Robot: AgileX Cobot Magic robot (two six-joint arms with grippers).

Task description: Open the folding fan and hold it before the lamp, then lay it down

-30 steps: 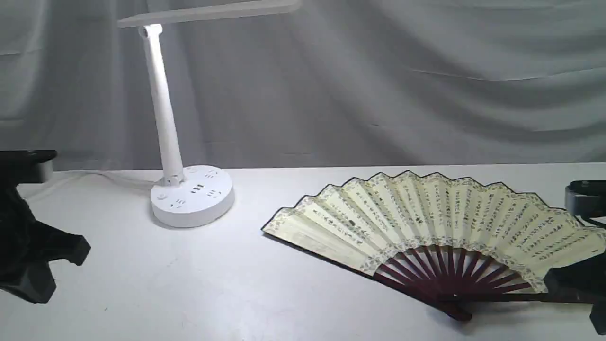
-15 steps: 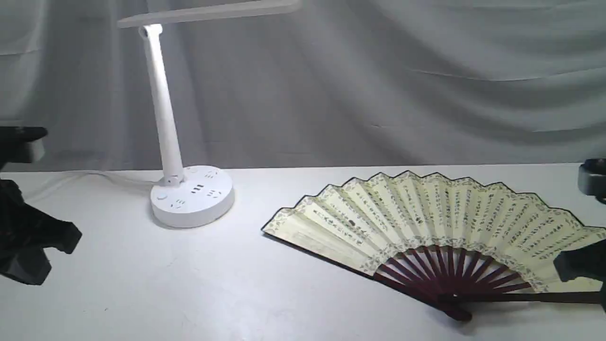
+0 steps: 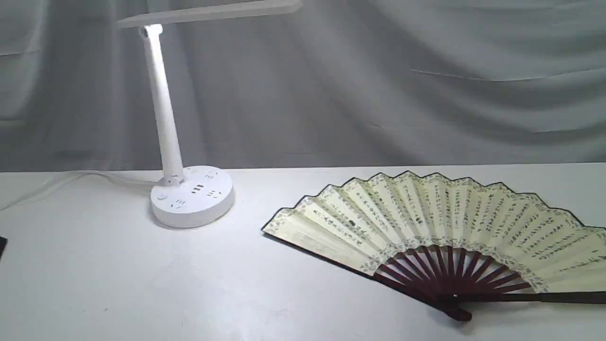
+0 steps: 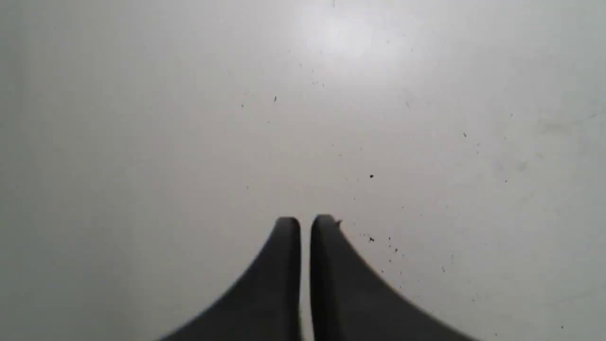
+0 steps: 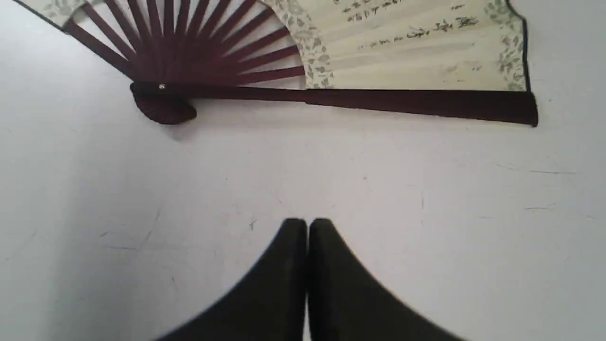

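Observation:
The folding fan (image 3: pixel 426 222) lies spread open and flat on the white table at the right, cream leaf with black script, maroon ribs meeting at the pivot near the front. Its ribs and near guard also show in the right wrist view, folding fan (image 5: pixel 407 52). The white lamp (image 3: pixel 189 194) stands at the back left, its head lit above. My right gripper (image 5: pixel 307 222) is shut and empty, above bare table short of the fan's guard. My left gripper (image 4: pixel 305 220) is shut and empty over bare table. Neither gripper appears in the exterior view.
A white cable (image 3: pixel 71 182) runs from the lamp base toward the left edge. A grey cloth backdrop (image 3: pixel 378 85) hangs behind the table (image 3: pixel 142 284). A sliver of something dark (image 3: pixel 2 246) shows at the left edge.
Both arms have drawn back out of the exterior view, the left one off the left side, the right one off the right. The fan stays flat where it lay.

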